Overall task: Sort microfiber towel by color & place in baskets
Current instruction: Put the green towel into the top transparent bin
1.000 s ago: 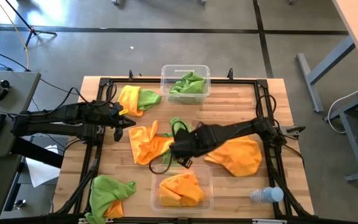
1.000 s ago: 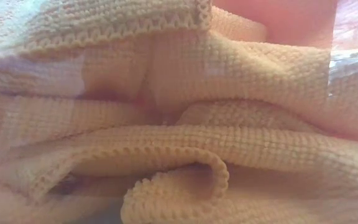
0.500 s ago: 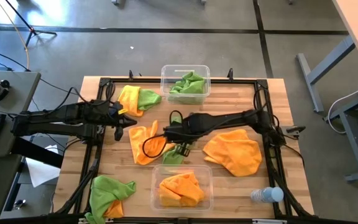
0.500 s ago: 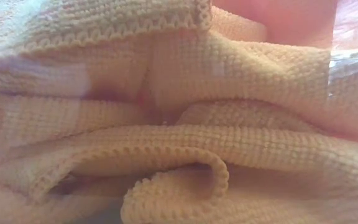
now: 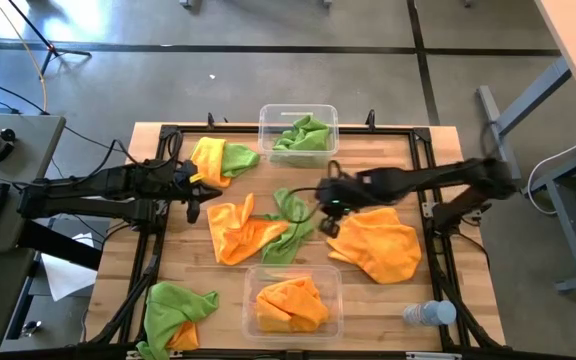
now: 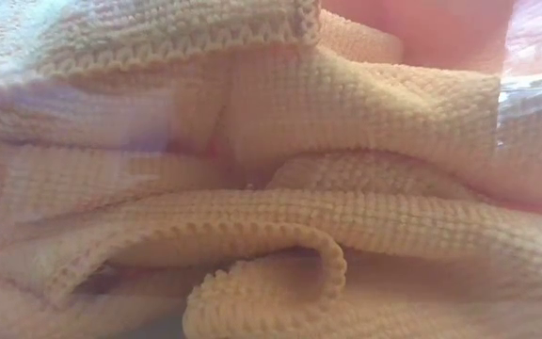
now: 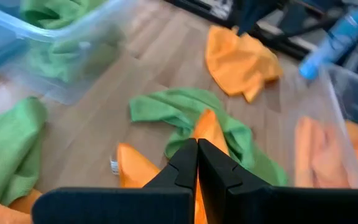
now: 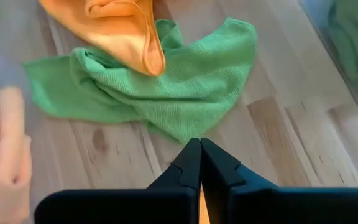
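Note:
My right gripper (image 5: 326, 207) (image 8: 199, 146) is shut and empty, over bare wood just right of a lime green towel (image 5: 290, 215) (image 8: 160, 87) that lies flat at mid-table. One corner of that towel is under a crumpled orange towel (image 5: 233, 230) (image 8: 126, 31). My left gripper (image 5: 192, 196) (image 7: 196, 149) is shut and empty, left of that orange towel. The far basket (image 5: 268, 118) holds green towels. The near basket (image 5: 332, 275) holds orange ones, which fill the low view (image 6: 271, 188).
Another orange towel (image 5: 376, 248) lies right of centre. An orange and green pair (image 5: 218, 158) sits at the far left. A green towel over an orange one (image 5: 173, 310) lies on the table at the near left. A clear bottle (image 5: 430, 313) lies near right. Black rails (image 5: 438, 250) frame the table.
My right gripper has moved from over the middle towels toward the far edge, then drawn back toward the table's right. The green towel, mostly covered by the arm before, now lies spread out beside the orange one. The left arm has kept still.

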